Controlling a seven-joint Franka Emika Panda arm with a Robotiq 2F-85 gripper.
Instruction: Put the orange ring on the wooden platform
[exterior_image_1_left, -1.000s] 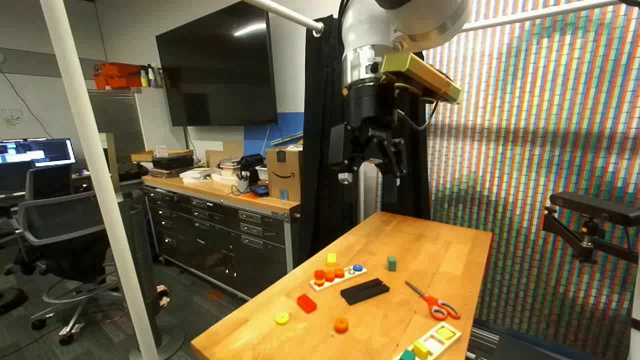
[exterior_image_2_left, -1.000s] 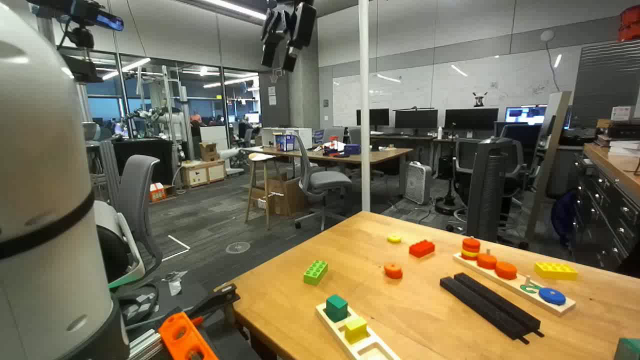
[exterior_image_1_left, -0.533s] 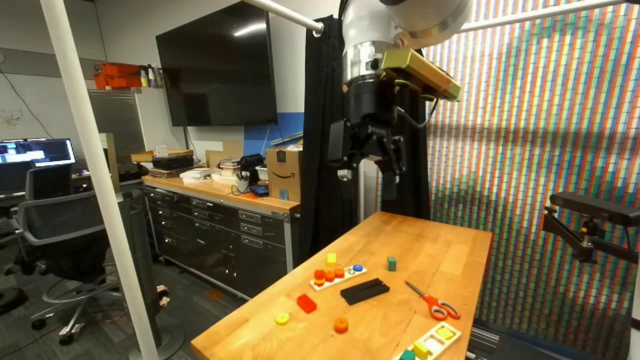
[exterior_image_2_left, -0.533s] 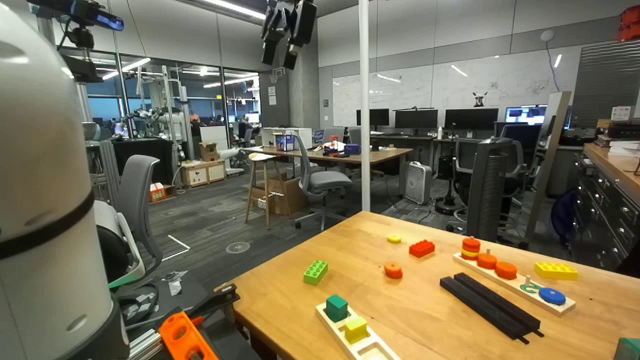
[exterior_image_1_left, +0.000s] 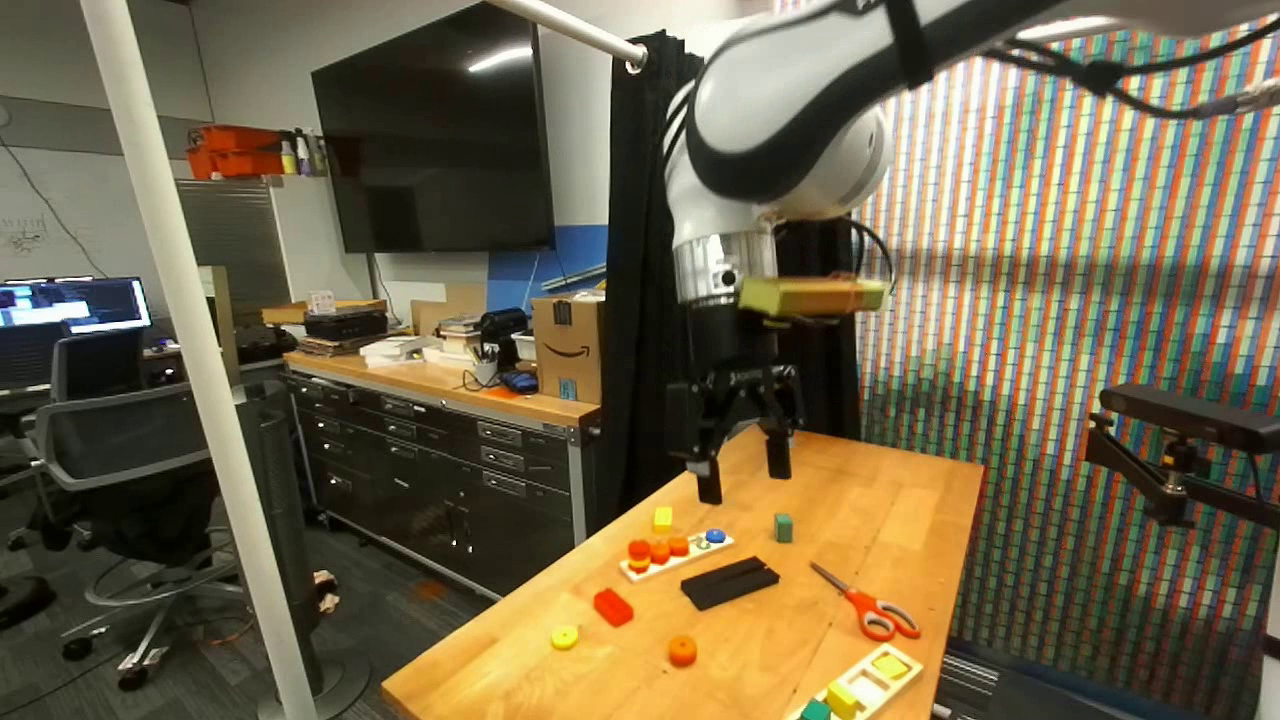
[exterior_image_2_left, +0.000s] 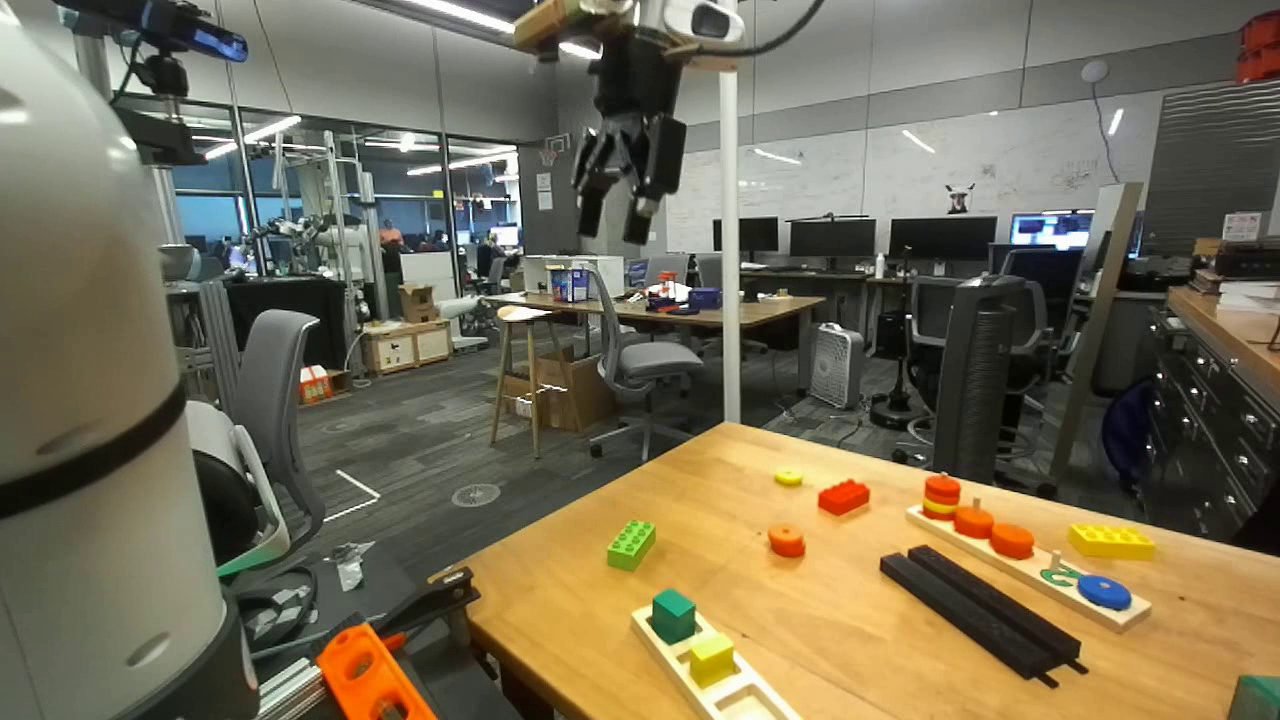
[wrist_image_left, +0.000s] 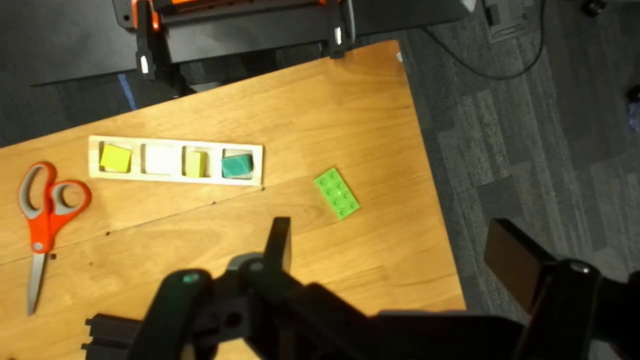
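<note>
The loose orange ring (exterior_image_1_left: 682, 651) lies flat on the tabletop; it also shows in an exterior view (exterior_image_2_left: 786, 541). The pale wooden platform (exterior_image_1_left: 683, 563), also in an exterior view (exterior_image_2_left: 1037, 566), bears a red-and-yellow stack at one end, orange rings in the middle, a bare peg by a green mark, and a blue ring at the far end. My gripper (exterior_image_1_left: 744, 480) is open and empty, high above the table; it shows in an exterior view (exterior_image_2_left: 613, 230) and in the wrist view (wrist_image_left: 390, 230). The orange ring and the platform do not show in the wrist view.
Near the ring are a red brick (exterior_image_2_left: 843, 497), a yellow ring (exterior_image_2_left: 789, 478) and a black grooved piece (exterior_image_2_left: 980, 610). Also on the table are scissors (wrist_image_left: 42, 225), a block tray (wrist_image_left: 212, 180) and a green brick (wrist_image_left: 337, 193). A white pole (exterior_image_2_left: 731, 300) stands at the table's corner.
The arm has come down: my gripper is clearly lower in both exterior views, and a little to the right in one of them. The gripper stays open. The table objects have not moved.
</note>
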